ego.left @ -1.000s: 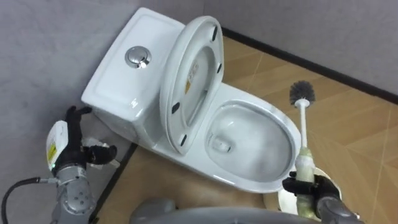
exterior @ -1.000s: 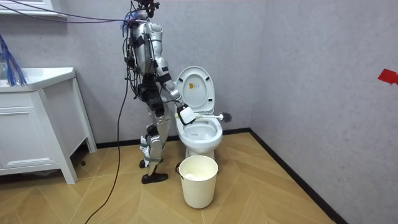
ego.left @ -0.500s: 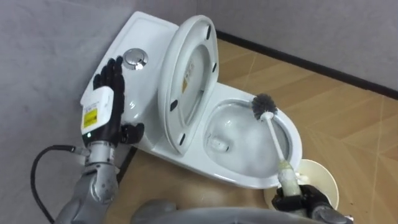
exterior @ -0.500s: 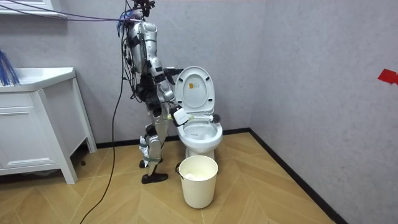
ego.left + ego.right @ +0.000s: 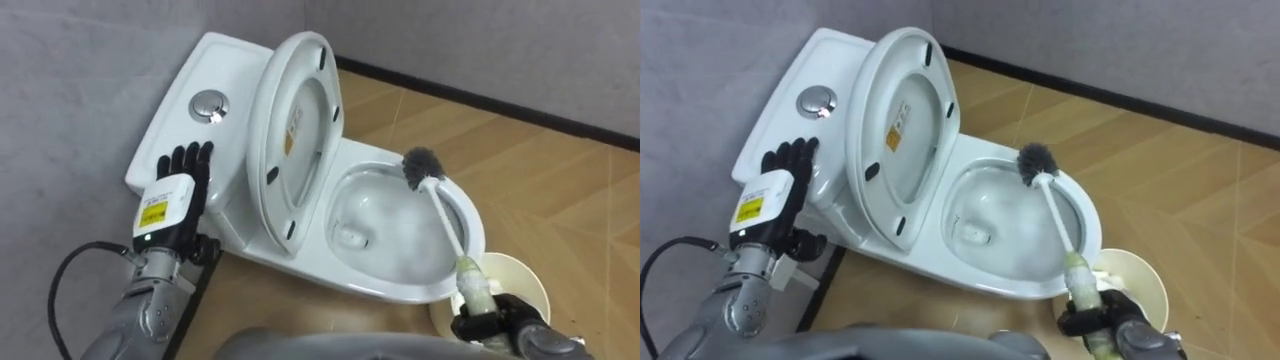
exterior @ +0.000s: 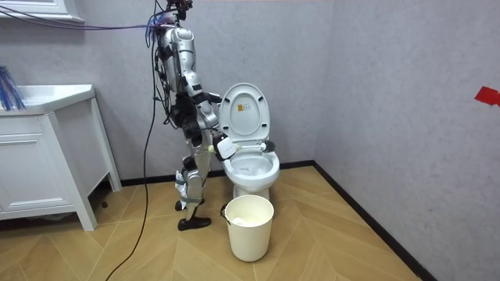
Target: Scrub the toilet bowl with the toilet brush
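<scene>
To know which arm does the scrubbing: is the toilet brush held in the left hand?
No, the right hand is curled round the toilet brush handle, while the left hand is open near the tank.

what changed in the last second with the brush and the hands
The right hand swung the toilet brush in from over the floor beyond the toilet, so its bristle head is now above the toilet bowl, near its far rim. The left hand, open, came up against the cistern's side. Unchanged: the grip on the brush handle, the raised seat, the white bucket on the floor.
</scene>
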Robot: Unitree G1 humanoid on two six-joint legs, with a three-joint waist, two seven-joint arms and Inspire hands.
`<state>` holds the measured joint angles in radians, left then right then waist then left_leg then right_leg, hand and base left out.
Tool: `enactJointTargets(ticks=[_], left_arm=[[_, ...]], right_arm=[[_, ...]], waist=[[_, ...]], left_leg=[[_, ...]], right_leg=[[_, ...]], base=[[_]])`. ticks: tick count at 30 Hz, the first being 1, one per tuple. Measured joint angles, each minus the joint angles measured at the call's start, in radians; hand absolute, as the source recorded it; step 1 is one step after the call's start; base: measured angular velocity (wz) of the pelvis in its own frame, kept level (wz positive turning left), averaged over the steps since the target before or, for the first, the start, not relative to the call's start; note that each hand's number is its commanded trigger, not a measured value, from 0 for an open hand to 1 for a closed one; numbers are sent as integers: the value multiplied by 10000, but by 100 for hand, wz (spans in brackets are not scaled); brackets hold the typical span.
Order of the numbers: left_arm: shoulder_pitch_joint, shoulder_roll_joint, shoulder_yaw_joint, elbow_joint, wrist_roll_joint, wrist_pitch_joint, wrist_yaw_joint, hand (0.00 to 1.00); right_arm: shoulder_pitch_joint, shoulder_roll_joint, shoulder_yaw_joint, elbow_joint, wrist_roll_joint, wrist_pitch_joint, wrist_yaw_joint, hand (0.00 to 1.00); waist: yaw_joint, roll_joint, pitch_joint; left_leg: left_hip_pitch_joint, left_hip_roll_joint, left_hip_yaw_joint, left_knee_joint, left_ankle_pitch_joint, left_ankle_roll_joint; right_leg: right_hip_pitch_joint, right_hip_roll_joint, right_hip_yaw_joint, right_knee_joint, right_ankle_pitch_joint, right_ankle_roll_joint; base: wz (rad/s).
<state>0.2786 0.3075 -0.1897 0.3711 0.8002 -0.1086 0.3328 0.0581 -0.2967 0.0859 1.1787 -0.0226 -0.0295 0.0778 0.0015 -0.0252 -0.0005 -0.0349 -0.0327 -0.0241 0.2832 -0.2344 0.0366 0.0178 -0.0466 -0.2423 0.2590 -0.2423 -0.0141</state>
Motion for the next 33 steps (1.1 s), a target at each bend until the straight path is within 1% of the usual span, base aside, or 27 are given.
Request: enactJointTargets(ticks=[2, 6, 10, 14, 15, 16, 17, 18, 19, 20, 21, 22, 24, 25, 26, 27, 28, 29, 30, 31, 32, 33], left_arm=[[-4, 32, 10, 48, 64, 55, 8, 0], [-113, 158, 1, 319, 646, 95, 107, 0], [-236, 226, 9, 253, 848, 94, 129, 0], [-325, 266, 16, 211, 1007, 81, 335, 0], [-379, 267, 3, 229, 1002, 75, 381, 0], [-482, 268, -40, 291, 1007, 55, 495, 0], [-668, 275, -94, 416, 1072, 8, 595, 0], [-841, 307, -94, 549, 1195, -73, 704, 0], [-970, 340, -110, 627, 1232, -117, 778, 0], [-1273, 382, -162, 816, 1325, -180, 918, 0], [-1646, 410, -283, 982, 1345, -196, 979, 0], [-1817, 420, -383, 1132, 1344, -206, 1045, 0], [-2662, 420, -732, 1646, 1265, -235, 1324, 0], [-2853, 424, -833, 1791, 1243, -235, 1363, 0], [-3255, 432, -961, 1983, 1195, -249, 1398, 0], [-3566, 484, -1090, 2074, 1050, -248, 1464, 0], [-3738, 509, -1141, 2091, 1008, -255, 1510, 0], [-4043, 576, -1265, 2232, 946, -285, 1587, 0], [-4178, 592, -1295, 2343, 947, -330, 1629, 0], [-4404, 597, -1305, 2398, 944, -438, 1720, 0], [-4611, 620, -1363, 2407, 937, -471, 1895, 0], [-4709, 652, -1399, 2405, 940, -497, 2015, 0]], right_arm=[[-5, -81, 2, -15, -201, 79, 1, 100], [-163, -265, 2, -53, -635, 94, -122, 100], [-291, -280, 3, -238, -713, 94, -254, 100], [-428, -294, 25, -606, -1439, 76, -331, 100], [-488, -295, 47, -595, -1513, 76, -332, 100], [-578, -296, 143, -553, -1701, 85, -338, 100], [-676, -313, 234, -489, -1950, 86, -343, 100], [-834, -324, 314, -434, -2439, 90, -397, 100], [-930, -335, 378, -435, -2746, 88, -467, 100], [-1132, -392, 555, -426, -3302, 80, -582, 100], [-1294, -505, 835, -430, -3875, 80, -692, 100], [-1370, -567, 991, -430, -4214, 82, -733, 100], [-1922, -825, 1870, -163, -5199, 44, -800, 100], [-2057, -865, 2051, -78, -5346, 34, -804, 100], [-2335, -958, 2365, 37, -5548, 35, -831, 100], [-2580, -1051, 2683, 72, -5659, 46, -910, 100], [-2693, -1100, 2854, 98, -5686, 55, -934, 100], [-2888, -1176, 3070, 185, -5774, 34, -990, 100], [-2975, -1208, 3096, 224, -5807, 47, -1013, 100], [-3124, -1337, 3217, 222, -5829, 74, -1104, 100], [-3275, -1537, 3319, 202, -5936, 68, -1228, 100], [-3351, -1610, 3362, 198, -6002, 68, -1294, 100]], waist=[[12, -32, 9], [42, -63, 28], [85, -114, 22], [160, -137, 23], [182, -155, 36], [284, -173, 44], [364, -189, 57], [446, -140, 54], [472, -70, 81], [510, -34, 157], [539, -21, 188], [616, -13, 184], [834, -20, 236], [858, -20, 243], [920, -51, 282], [956, -55, 298], [985, -64, 311], [1055, -73, 336], [1074, -74, 353], [1087, -56, 397], [1111, -30, 459], [1139, -54, 486]], left_leg=[[90, -14, 2, -122, 62, -16], [64, -34, 0, -119, 92, -37], [-161, -38, 13, -112, 166, -41], [-590, -32, 83, 67, 196, -33], [-654, -31, 84, 108, 195, -33], [-793, -22, 98, 154, 195, -33], [-951, -7, 157, 259, 194, -32], [-1171, 7, 150, 385, 194, -32], [-1318, 14, 142, 505, 193, -32], [-1626, 25, 101, 713, 192, -32], [-2014, 28, 30, 934, 192, -32], [-2179, 27, 21, 1016, 192, -33], [-2774, 25, -31, 1393, 194, -33], [-2917, 19, -41, 1487, 195, -34], [-3275, 17, -33, 1731, 195, -32], [-3704, -11, -38, 1987, 187, -26], [-3890, -17, -48, 2101, 187, -27], [-4216, -46, -87, 2300, 191, -33], [-4354, -102, -114, 2389, 191, -33], [-4636, -148, -204, 2542, 207, -40], [-4990, -146, -271, 2727, 222, -47], [-5159, -146, -279, 2771, 254, -54]], right_leg=[[5, -12, 79, -7, -7, -11], [-41, -24, 179, -3, -26, -36], [-304, -39, 198, 63, -26, -46], [-714, -29, 135, 246, -11, -73], [-785, -29, 147, 348, -8, -77], [-933, -28, 166, 432, -3, -86], [-1112, -30, 207, 541, 1, -93], [-1285, -30, 184, 591, 24, -129], [-1410, -31, 162, 675, 32, -141], [-1597, -39, 91, 794, 54, -174], [-1932, -73, -16, 996, 68, -194], [-2132, -99, -28, 1158, 64, -199], [-2818, -264, -73, 1772, -8, -265], [-2954, -287, -78, 1879, -27, -275], [-3348, -369, -83, 2154, -91, -314], [-3753, -447, -81, 2496, -209, -335], [-3947, -482, -88, 2626, -221, -348], [-4255, -532, -144, 2848, -247, -386], [-4383, -558, -196, 2957, -263, -401], [-4642, -609, -270, 3124, -274, -409], [-4947, -627, -318, 3261, -268, -422], [-5130, -664, -328, 3362, -268, -432]], base=[[-7], [-2], [0], [0], [0], [-7], [-6], [-4], [5], [15], [14], [11], [2], [4], [7], [6], [7], [6], [12], [16], [14], [13]])
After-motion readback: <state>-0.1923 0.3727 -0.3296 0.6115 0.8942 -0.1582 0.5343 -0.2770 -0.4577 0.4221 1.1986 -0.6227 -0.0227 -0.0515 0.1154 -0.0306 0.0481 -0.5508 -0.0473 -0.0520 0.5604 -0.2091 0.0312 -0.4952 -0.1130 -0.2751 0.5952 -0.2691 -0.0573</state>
